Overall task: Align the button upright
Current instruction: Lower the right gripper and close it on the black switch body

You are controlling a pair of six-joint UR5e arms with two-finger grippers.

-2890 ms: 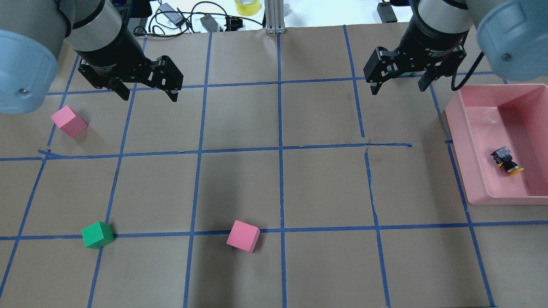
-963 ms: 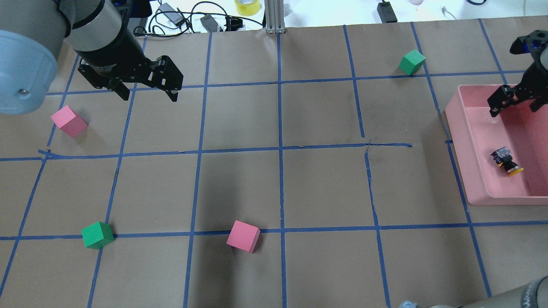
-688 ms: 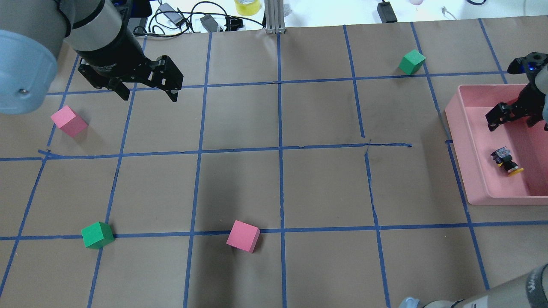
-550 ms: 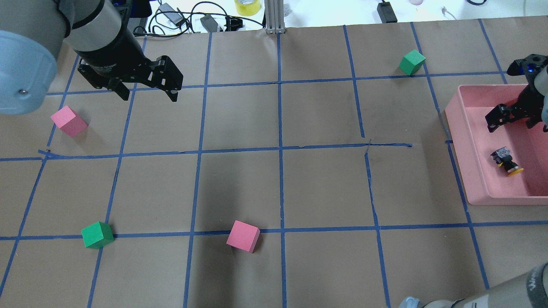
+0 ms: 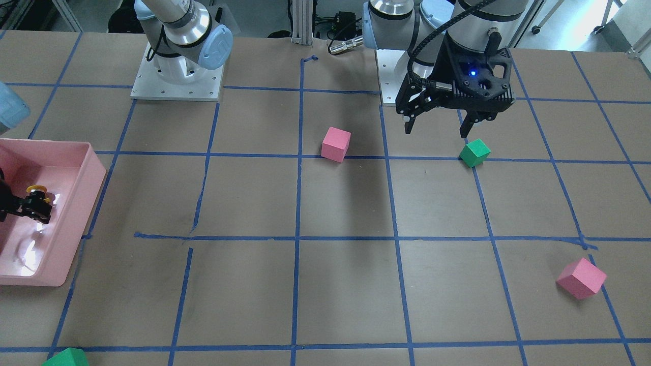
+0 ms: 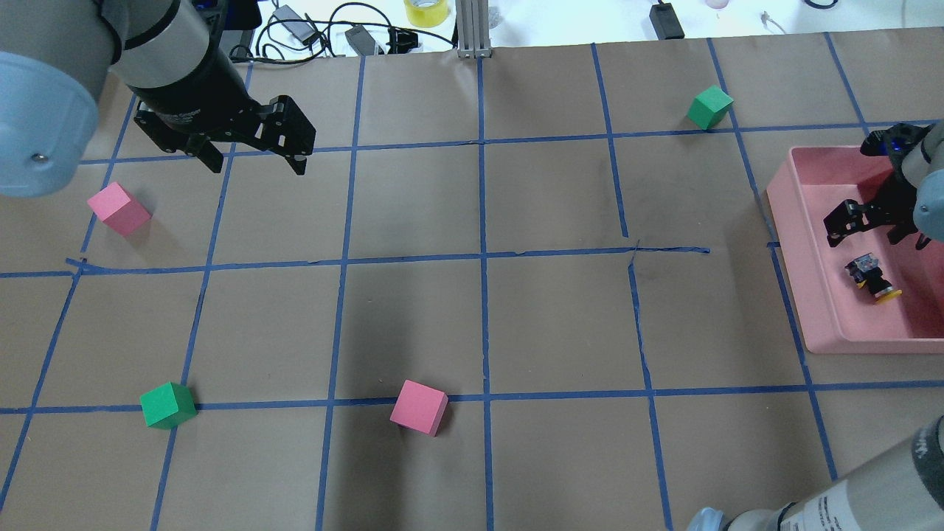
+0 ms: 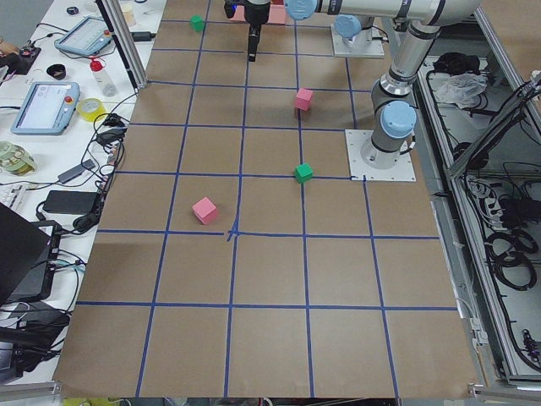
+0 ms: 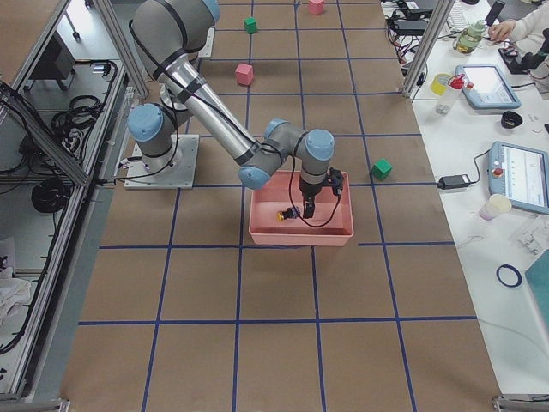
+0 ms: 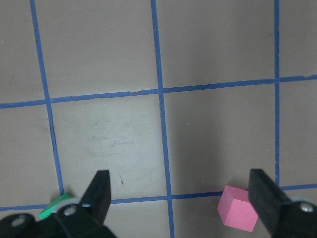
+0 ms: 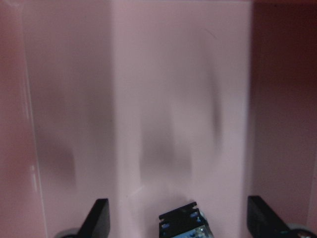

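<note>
Left hand [image 6: 258, 168] and right hand [image 6: 875, 240] both point down, spread wide.

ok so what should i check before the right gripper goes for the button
1. button upright: not ok, it lies on its side in the bin.
2. right gripper open: ok, jaws wide apart.
3. button between the fingers: ok, the right wrist view shows its base midway between them.
4. gap to the bin walls: cannot tell.
5. height over the button: cannot tell.
6. left gripper out of the way: ok, open and far from the bin.
</note>
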